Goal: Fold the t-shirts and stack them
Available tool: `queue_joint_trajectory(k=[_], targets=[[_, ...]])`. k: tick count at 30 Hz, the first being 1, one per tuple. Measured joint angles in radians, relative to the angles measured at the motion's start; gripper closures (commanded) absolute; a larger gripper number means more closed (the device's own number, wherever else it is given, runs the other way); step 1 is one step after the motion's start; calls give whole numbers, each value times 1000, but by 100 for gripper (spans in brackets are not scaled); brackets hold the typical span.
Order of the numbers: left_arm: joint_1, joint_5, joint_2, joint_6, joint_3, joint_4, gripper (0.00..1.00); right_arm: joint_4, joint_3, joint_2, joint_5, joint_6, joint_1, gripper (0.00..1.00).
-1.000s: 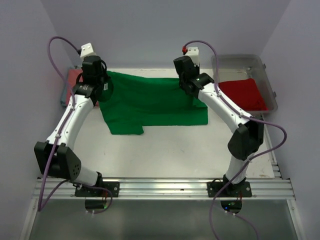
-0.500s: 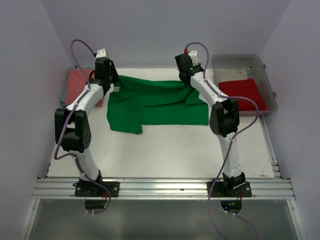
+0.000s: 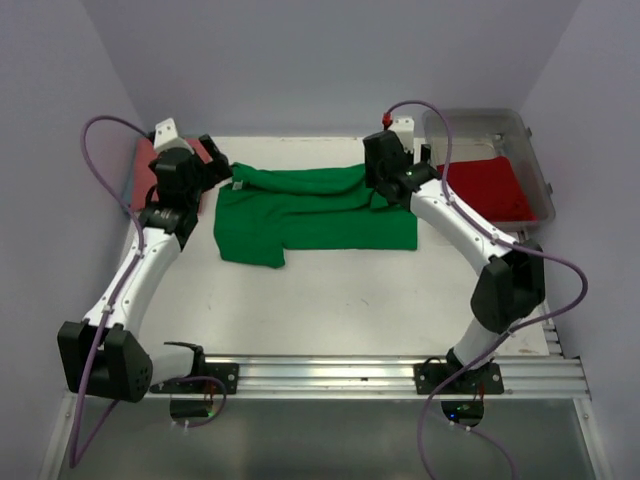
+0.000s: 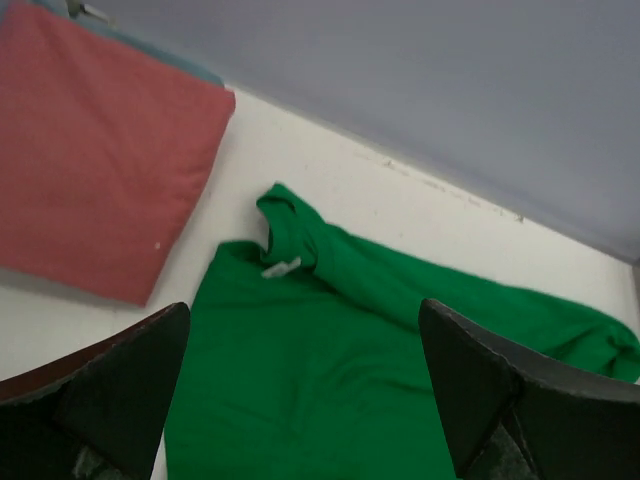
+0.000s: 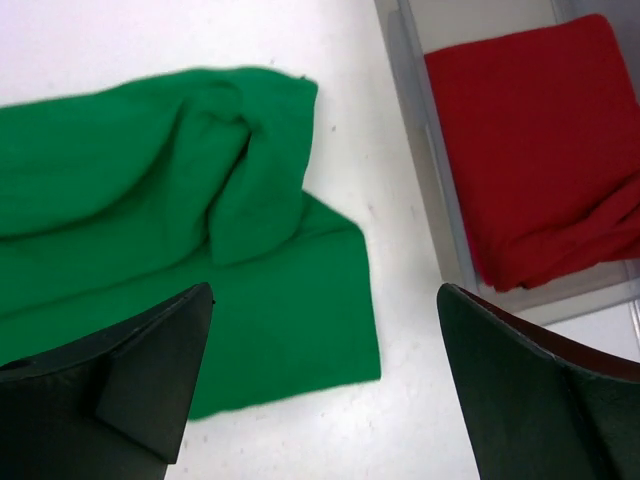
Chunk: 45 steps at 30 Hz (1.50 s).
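White counter (image 3: 330,300) carries the green t-shirt (image 3: 320,215), partly folded, mid-counter. Right, a clear bin (image 3: 475,113) holds the red t-shirt (image 3: 490,188). The salmon-pink t-shirt (image 4: 90,150) lies far-left. Left tool (image 4: 300,395) and right tool (image 5: 320,390) gape empty. The next fold wants level, matched corner grips.

Left arm (image 3: 135,270) and right arm (image 3: 455,220) stretch far forward; left gripper (image 4: 303,310) and right gripper (image 5: 325,290) hover, jaws spread wide, both empty.

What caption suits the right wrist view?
Open right gripper above the partly folded bright green cloth t-shirt, red cloth t-shirt in the clear plastic bin.
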Motion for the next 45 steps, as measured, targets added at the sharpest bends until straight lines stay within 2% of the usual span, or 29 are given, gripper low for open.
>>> queue_joint_trajectory(k=[2, 6, 12, 27, 32, 35, 36, 38, 39, 41, 42, 43, 45], targets=[[-26, -6, -61, -29, -92, -55, 0, 3, -101, -80, -2, 38, 37, 3], [-50, 4, -74, -70, -235, -197, 3, -7, -281, -149, -33, 107, 86, 4], [-60, 15, -78, -101, -333, -305, 5, -29, -471, -171, -88, 180, 98, 4], [-70, 36, 39, -168, -480, -196, 13, -19, -492, -187, -106, 224, 98, 5], [-70, 53, 49, -181, -502, -105, 15, -16, -497, -182, -106, 231, 98, 6], [-70, 72, 45, -191, -537, -29, 19, -12, -508, -182, -106, 233, 98, 7], [-70, 79, 46, -195, -547, -10, 22, -13, -510, -182, -106, 233, 98, 7], [-71, 88, 52, -202, -554, 18, 35, -12, -514, -182, -105, 234, 98, 8], [-70, 92, 60, -204, -554, 36, 51, -12, -517, -182, -105, 235, 98, 9], [-70, 103, 83, -217, -554, 68, 74, -13, -520, -179, -103, 240, 97, 12], [-71, 109, 93, -220, -554, 78, 94, -12, -521, -175, -102, 246, 96, 15], [-71, 114, 102, -227, -554, 84, 100, -12, -524, -171, -101, 253, 93, 23], [-71, 121, 106, -222, -556, 89, 100, -12, -537, -169, -101, 275, 83, 26]])
